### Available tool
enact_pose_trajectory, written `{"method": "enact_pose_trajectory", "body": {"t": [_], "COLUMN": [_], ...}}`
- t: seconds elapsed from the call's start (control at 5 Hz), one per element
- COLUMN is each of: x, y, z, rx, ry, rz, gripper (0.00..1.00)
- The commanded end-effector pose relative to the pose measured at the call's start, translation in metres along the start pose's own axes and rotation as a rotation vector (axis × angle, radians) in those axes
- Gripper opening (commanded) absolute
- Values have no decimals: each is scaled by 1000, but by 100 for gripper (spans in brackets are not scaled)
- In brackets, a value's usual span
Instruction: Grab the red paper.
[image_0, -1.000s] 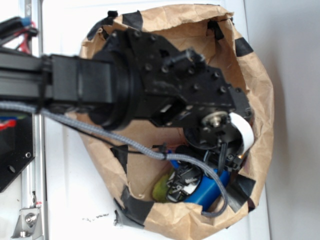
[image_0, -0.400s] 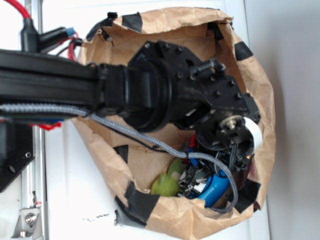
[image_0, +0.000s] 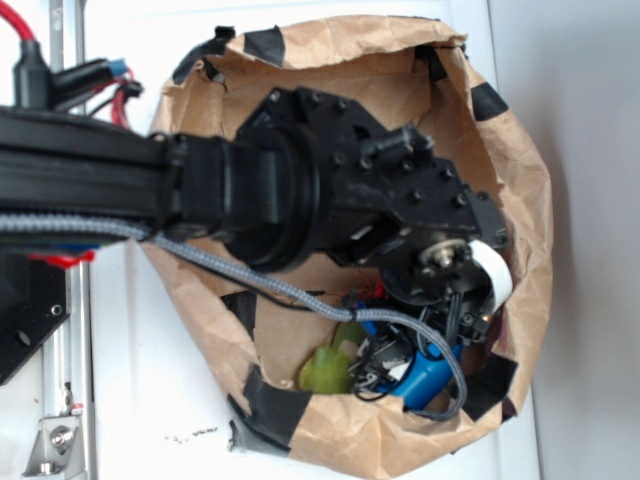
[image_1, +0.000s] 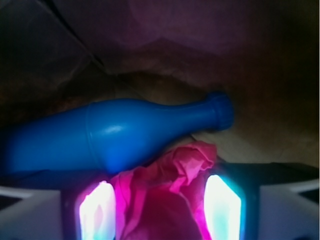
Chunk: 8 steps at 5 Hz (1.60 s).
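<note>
Red paper (image_1: 167, 192) between spread jaws, not yet clamped, just beside blue bottle (image_1: 115, 137) lying crosswise beyond.

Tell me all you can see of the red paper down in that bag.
The red paper shows clearly only in the wrist view: a crumpled wad with soft folds, glowing pinkish-red under the light. It sits between the two bright fingers of the gripper, filling much of the gap; whether they press on it is unclear. Its upper edge meets the blue bottle, which lies on its side just behind. The lower part runs out of frame. In the exterior view the arm hides it.
</note>
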<state>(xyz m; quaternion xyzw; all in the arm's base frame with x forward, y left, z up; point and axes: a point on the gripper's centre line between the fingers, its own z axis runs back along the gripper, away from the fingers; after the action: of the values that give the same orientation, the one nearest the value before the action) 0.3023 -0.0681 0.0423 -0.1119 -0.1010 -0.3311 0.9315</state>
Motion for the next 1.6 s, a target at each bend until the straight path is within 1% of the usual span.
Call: {"method": "enact_pose_trajectory", "body": {"t": [0.0,0.2,0.4,0.6,0.8,1.0,1.2,1.4], "x": [5,5,-1,-11,-18,-20,-20,-19], "y": [-18,-16,-18,-28,-35,-38,-33,-20], "z": [25,30,71,107,125,138,142,140], "rx": [17,31,123,168,209,305,297,326], "ry": [-29,-25,2,64,100,159,135,89], "rz": [1,14,165,386,488,654,663,614], "gripper": [0,0,0,0,0,0,0,0]}}
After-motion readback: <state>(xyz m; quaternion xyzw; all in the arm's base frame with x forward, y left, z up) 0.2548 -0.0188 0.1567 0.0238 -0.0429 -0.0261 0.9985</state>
